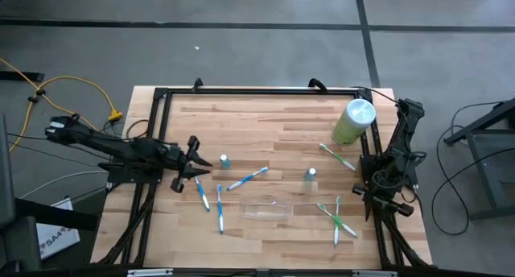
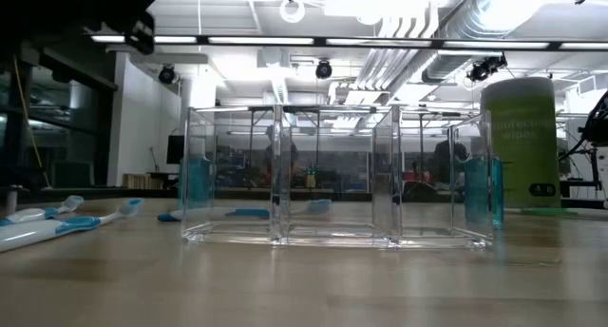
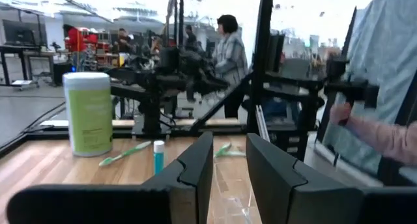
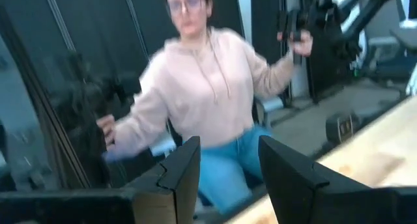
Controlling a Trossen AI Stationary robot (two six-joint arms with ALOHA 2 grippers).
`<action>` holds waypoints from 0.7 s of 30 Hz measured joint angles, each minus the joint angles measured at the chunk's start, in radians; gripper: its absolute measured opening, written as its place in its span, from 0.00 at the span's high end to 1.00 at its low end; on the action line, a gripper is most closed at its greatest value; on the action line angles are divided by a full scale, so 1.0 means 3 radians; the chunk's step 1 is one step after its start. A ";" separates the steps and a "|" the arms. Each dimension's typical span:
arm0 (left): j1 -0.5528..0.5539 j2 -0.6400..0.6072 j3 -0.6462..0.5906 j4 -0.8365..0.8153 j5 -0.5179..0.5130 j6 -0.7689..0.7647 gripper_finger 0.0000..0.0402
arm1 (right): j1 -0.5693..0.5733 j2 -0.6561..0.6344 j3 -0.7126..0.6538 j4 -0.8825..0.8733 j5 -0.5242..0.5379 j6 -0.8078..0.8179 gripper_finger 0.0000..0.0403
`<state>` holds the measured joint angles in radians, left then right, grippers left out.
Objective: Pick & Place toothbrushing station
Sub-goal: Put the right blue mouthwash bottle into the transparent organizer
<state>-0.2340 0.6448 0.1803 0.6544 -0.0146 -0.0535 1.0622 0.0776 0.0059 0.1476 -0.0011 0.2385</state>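
The toothbrushing station, a clear plastic tray (image 1: 265,206), stands on its base on the wooden table near the front middle; the low view shows its compartments (image 2: 337,175). Blue and green toothbrushes (image 1: 247,179) (image 1: 220,208) (image 1: 338,217) (image 1: 336,156) lie scattered flat around it. Two small teal containers (image 1: 224,160) (image 1: 310,174) stand upright. My left gripper (image 1: 201,160) is open and empty at the table's left, just left of one teal container; its wrist view (image 3: 228,165) looks across the table. My right gripper (image 1: 385,198) (image 4: 228,178) is open and empty at the right edge.
A tall pale-green cylinder with a white top (image 1: 354,120) stands at the far right. A black frame (image 1: 257,92) borders the table. A person in a pale hoodie (image 4: 208,94) sits at the front of the table, and others show farther back (image 3: 228,48).
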 joint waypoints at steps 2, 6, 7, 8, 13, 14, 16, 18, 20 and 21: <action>-0.0024 0.0292 0.0115 0.0116 0.0001 0.0073 0.78 | 0.0000 0.0000 0.0000 0.0180 -0.0002 0.0003 0.63; -0.0029 0.0755 0.0341 0.0228 -0.0032 0.0080 0.78 | 0.0000 0.0000 0.0000 0.0479 -0.0002 0.0005 0.63; -0.0029 0.0845 0.0386 0.0219 -0.0053 0.0064 0.78 | 0.0000 -0.0001 0.0000 0.0528 -0.0002 0.0007 0.63; -0.0029 0.0928 0.0434 0.0221 -0.0063 0.0036 0.78 | 0.0000 -0.0001 0.0000 0.0555 -0.0001 0.0009 0.63; -0.0029 0.1224 0.0567 0.0437 -0.0092 -0.0075 0.78 | 0.0000 -0.0001 0.0000 0.0570 0.0008 0.0005 0.63; -0.0029 0.1256 0.0574 0.0480 -0.0091 -0.0075 0.78 | 0.0000 -0.0001 0.0000 0.0570 0.0008 0.0005 0.63; -0.0028 0.1305 0.0589 0.0540 -0.0092 -0.0076 0.78 | 0.0000 -0.0001 0.0000 0.0583 0.0081 0.0002 0.63; -0.0029 0.1311 0.0592 0.0542 -0.0131 -0.0077 0.78 | 0.0000 -0.0001 0.0000 0.0642 0.0344 -0.0029 0.63; -0.0028 0.1310 0.0592 0.0543 -0.0160 -0.0080 0.78 | -0.0007 0.0000 0.0000 0.0673 0.0733 -0.0101 0.63; -0.0028 0.1310 0.0594 0.0542 -0.0173 -0.0084 0.78 | -0.0017 0.0000 0.0000 0.0688 0.0948 -0.0114 0.63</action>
<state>-0.2424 1.0378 0.3584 0.8170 -0.0664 -0.0788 1.0570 0.0776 0.0059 0.3541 0.2834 0.2045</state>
